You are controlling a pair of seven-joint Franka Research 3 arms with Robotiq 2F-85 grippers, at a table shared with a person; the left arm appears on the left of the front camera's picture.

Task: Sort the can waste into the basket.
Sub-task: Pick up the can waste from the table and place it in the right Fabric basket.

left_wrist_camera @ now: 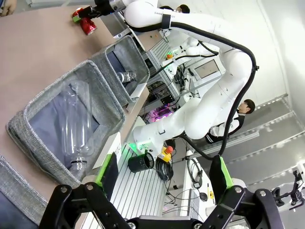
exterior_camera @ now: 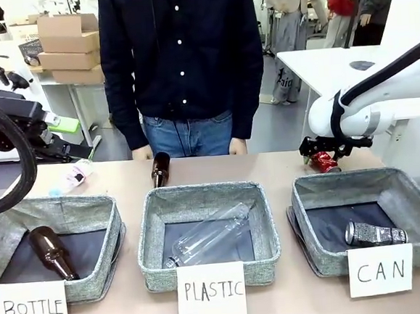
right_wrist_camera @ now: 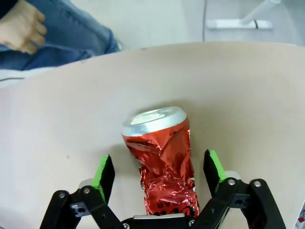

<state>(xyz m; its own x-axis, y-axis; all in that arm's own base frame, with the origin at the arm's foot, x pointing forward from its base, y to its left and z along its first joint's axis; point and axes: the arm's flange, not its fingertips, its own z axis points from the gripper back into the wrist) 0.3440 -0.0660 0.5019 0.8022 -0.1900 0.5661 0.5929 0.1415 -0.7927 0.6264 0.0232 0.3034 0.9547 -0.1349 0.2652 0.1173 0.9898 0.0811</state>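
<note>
A crushed red can [right_wrist_camera: 162,162] lies on the tan table behind the CAN basket [exterior_camera: 417,199]; it is also visible from the front [exterior_camera: 325,161]. My right gripper [right_wrist_camera: 158,164] is lowered over it, its green-padded fingers [right_wrist_camera: 105,171] on either side with a gap at each side, so it is open. A silver-grey crushed can [exterior_camera: 375,233] lies inside the CAN basket. My left gripper [left_wrist_camera: 164,167] is open and empty, held up at the table's left, looking across at the baskets.
The PLASTIC basket [exterior_camera: 147,235] holds a clear bottle [exterior_camera: 209,237]. The BOTTLE basket [exterior_camera: 113,223] holds a brown bottle [exterior_camera: 51,251]. Another brown bottle [exterior_camera: 160,168] and a small clear bottle [exterior_camera: 70,179] lie on the table. A person stands at the far edge.
</note>
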